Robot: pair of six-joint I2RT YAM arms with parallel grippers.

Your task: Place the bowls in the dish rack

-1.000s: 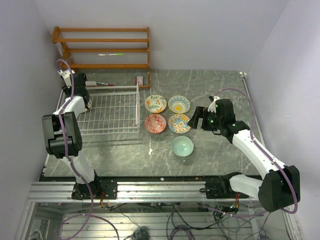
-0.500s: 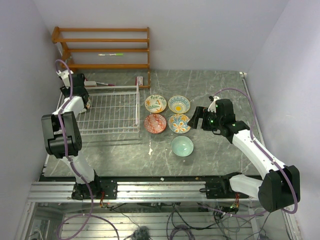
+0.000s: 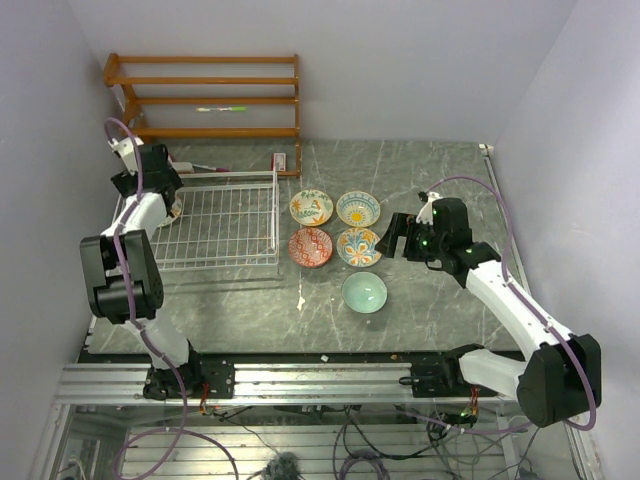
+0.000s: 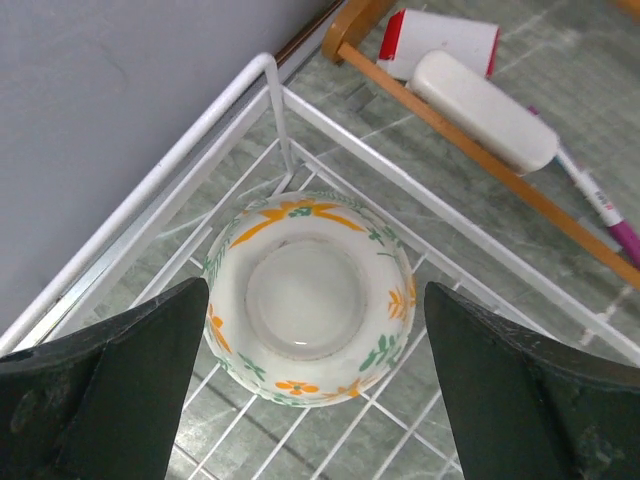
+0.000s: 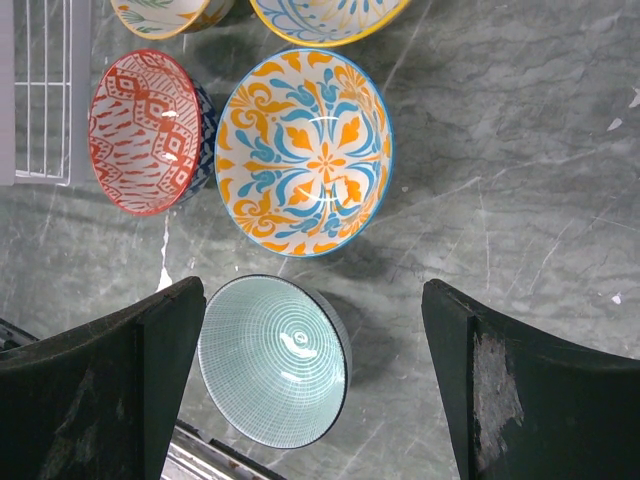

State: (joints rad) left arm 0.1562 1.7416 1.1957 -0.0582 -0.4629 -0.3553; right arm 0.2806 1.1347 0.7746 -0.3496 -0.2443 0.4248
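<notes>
Left claw (image 4: 316, 290) has just opened wide; its jaws stand clear of the inverted floral bowl (image 4: 305, 300), deposited in the dish rack (image 3: 274, 215) corner. One loaded; five bowls (image 3: 311, 247) remain on the bench (image 3: 430, 180).

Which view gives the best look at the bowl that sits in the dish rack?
Left wrist: the bowl with orange flowers sits large and central, in a corner of the dish rack. In the top view the left arm hides nearly all of it; the right wrist view does not show it.
</notes>
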